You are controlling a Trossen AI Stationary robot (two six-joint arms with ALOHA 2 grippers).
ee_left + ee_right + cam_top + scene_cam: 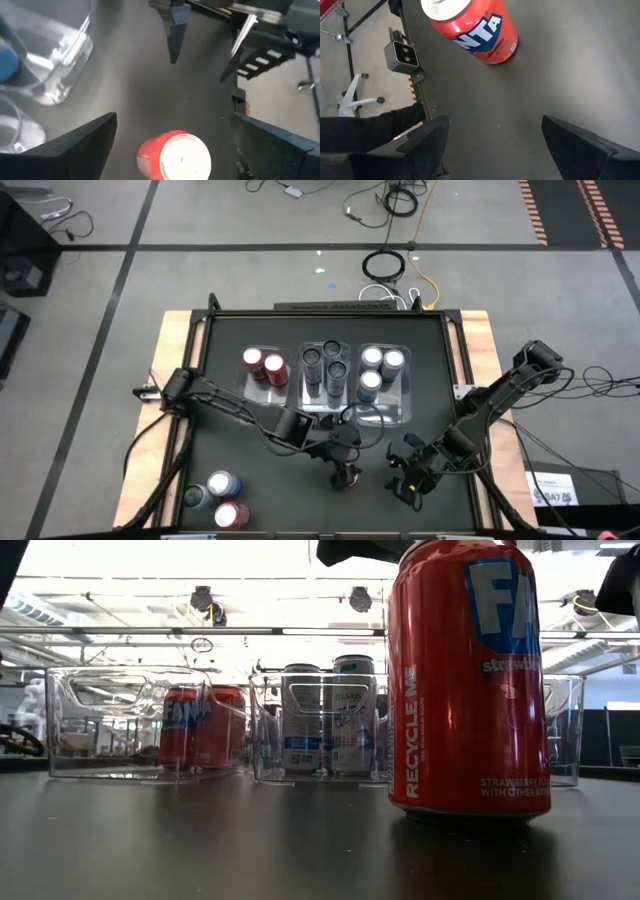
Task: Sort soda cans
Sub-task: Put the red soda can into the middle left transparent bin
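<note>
red fanta can [174, 155] upright on black table [250, 470], just near-side of middle clear bin [330, 402], directly under left gripper [347, 472]. left fingers [82, 140] spread wide either side of can, not touching it. same can [472, 25] ahead of right gripper [410, 478], well apart from it; right fingers [427, 145] likewise parted, holding nothing. sorted behind: red cans [264, 366] in left bin, dark cans [328, 365] in middle bin, silver-blue cans [378, 367] in right bin. three loose cans [218, 498] far left of middle bin, toward near edge.

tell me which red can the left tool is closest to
The lone red can standing at the table's front middle, directly under the open left tool; the other red cans sit in the left bin or the front-left cluster.
</note>
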